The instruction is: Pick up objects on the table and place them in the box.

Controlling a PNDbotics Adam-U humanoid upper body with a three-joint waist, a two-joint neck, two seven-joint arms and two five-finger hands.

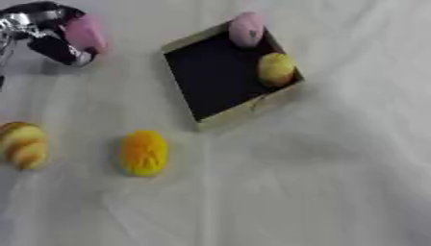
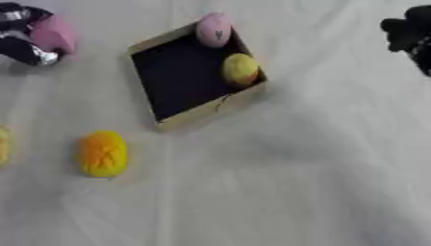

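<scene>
- Two pieces already sit in the box (image 1: 189,72): a pink one (image 1: 247,29) and a yellow one (image 1: 275,68).
- The left hand (image 1: 46,33), up at the far left, is curled round a pink object (image 1: 86,32); the box lies to its right, near.
- Right hand (image 2: 408,31): fingers unclear.
- An orange piece (image 1: 144,153) waits on the bench (image 1: 320,182).

There is one box (image 1: 232,72), shallow, dark inside with pale walls. Pink rounded objects number two: one pink object in the box (image 1: 247,30) at its far corner, and one pink object in the left robot hand (image 1: 85,33). One small yellow round object (image 1: 275,68) lies in the box. On the desk (image 1: 320,182) lie one orange-yellow oval object (image 1: 144,153) and one tan bun-like object (image 1: 23,144). Two robot hands show: the left robot hand (image 1: 46,31) and the right robot hand (image 2: 410,32).
</scene>
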